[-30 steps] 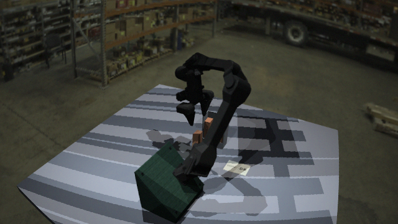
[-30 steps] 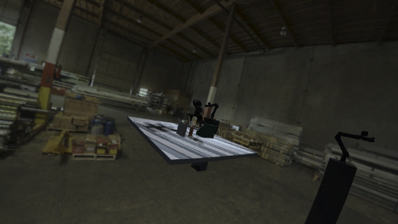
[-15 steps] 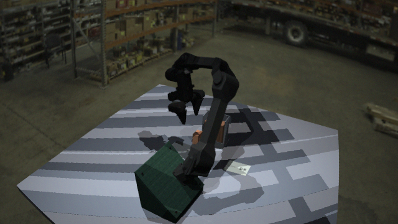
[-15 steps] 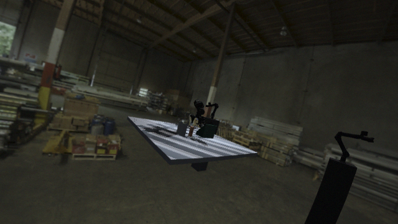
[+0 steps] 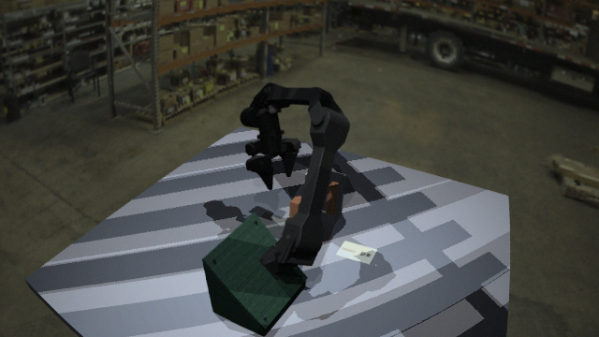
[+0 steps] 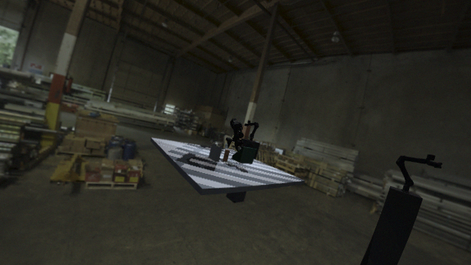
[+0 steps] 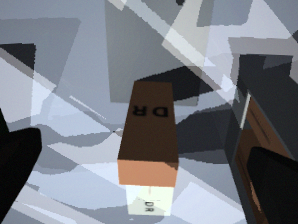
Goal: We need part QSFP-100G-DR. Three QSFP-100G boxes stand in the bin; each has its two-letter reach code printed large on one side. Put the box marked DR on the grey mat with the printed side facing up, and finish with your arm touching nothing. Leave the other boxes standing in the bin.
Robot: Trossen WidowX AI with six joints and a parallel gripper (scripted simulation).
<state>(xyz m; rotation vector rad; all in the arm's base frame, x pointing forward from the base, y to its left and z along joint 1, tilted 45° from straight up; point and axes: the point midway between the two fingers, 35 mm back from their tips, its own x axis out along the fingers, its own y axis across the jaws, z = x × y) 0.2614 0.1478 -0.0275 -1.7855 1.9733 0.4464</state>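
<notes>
The orange-brown box marked DR (image 7: 152,135) (image 5: 295,206) (image 6: 226,155) is outside the bin. It appears to stand upright, its large DR print on a side face and its bright end up. In the wrist view its far, lower end overlaps the grey mat (image 7: 150,45) near the mat's edge; the exact contact is unclear. My gripper (image 5: 280,183) (image 7: 147,148) is open and empty above it, one finger on each side in the wrist view. Other brown boxes (image 7: 265,120) (image 5: 332,198) are in the dark bin (image 7: 270,80) (image 6: 215,152), partly hidden by my arm and finger.
A pale card (image 5: 348,252) (image 7: 137,200) with DR printed on it lies on the table. The green wedge-shaped base (image 5: 248,262) carries my arm. The bin stands close beside the right finger in the wrist view. Hard shadows and stripes cross the table.
</notes>
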